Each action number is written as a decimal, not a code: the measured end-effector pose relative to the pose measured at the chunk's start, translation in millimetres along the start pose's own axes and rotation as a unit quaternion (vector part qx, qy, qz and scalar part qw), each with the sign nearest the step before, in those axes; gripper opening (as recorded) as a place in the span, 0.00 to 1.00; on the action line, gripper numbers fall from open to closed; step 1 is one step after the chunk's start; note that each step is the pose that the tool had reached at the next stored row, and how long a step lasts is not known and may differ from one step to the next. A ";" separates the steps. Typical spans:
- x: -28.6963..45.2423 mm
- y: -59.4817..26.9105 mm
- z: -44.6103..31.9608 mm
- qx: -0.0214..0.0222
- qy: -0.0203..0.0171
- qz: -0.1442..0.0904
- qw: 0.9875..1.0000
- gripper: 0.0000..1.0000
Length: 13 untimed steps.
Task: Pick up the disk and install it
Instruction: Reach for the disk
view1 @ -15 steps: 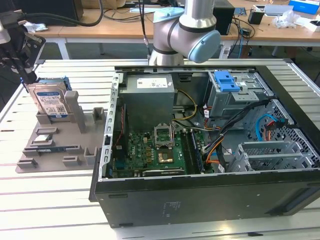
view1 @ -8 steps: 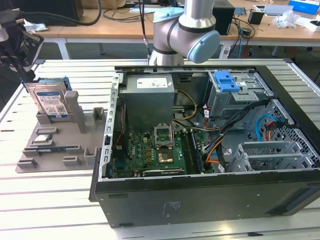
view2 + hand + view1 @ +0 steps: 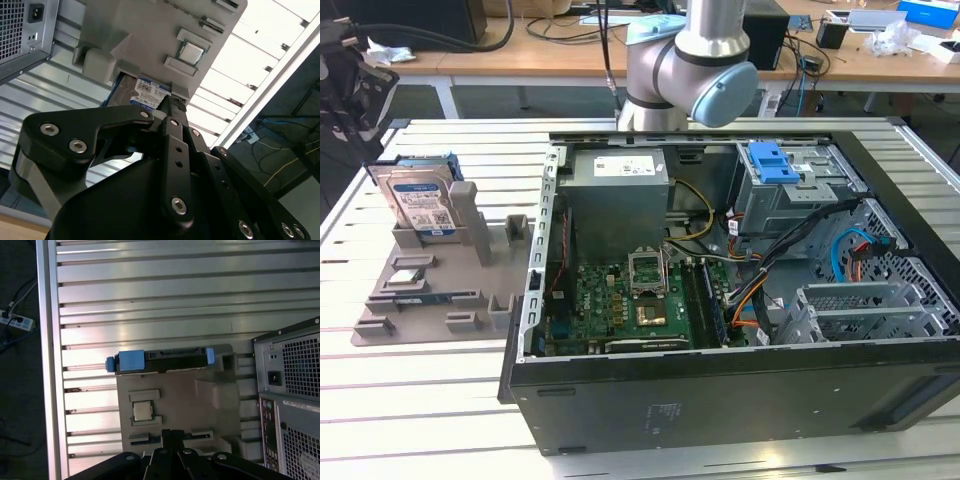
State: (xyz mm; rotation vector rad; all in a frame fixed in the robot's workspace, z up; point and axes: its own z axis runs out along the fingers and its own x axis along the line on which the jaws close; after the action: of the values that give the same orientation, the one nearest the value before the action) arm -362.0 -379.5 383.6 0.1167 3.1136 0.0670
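A table of silver ribbed aluminium slats [image 3: 430, 410] carries the work, and behind it in the exterior view stand light wooden desks [image 3: 520, 58] strewn with cables. A white power strip [image 3: 17, 322] lies on the dark floor beside the table's edge in the first wrist view. On the exterior view's right of the table lies a black tower computer case [image 3: 720, 390], opened to show a green motherboard [image 3: 620, 300]. The grey jointed robot arm [image 3: 690, 60] rises behind the case. On the exterior view's left is a flat grey plastic fixture tray [image 3: 388, 305]. The disk [image 3: 420, 200], a silver metal hard drive with a white-and-blue label and blue rails, stands tilted on edge in a slot at the tray's far end, well clear of the case. The first wrist view shows the disk edge-on, its blue rail ends at either side, and a square silver processor chip [image 3: 142, 411] seated in the tray. The second wrist view shows the label face instead. The black gripper [image 3: 172, 434] hangs over the tray with its jaws drawn narrow, gripping nothing, apart from the disk.
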 end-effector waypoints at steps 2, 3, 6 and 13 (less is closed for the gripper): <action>3.5 1.0 0.5 0.000 0.000 0.000 1.000 0.10; 5.1 1.3 0.7 0.000 0.000 0.000 1.000 0.10; 8.7 2.1 1.2 0.000 0.000 0.000 1.000 0.10; 9.0 2.1 1.2 0.000 0.000 0.000 1.000 0.10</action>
State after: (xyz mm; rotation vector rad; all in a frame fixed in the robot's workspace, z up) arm -370.8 -376.7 382.3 0.1166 3.1137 0.0666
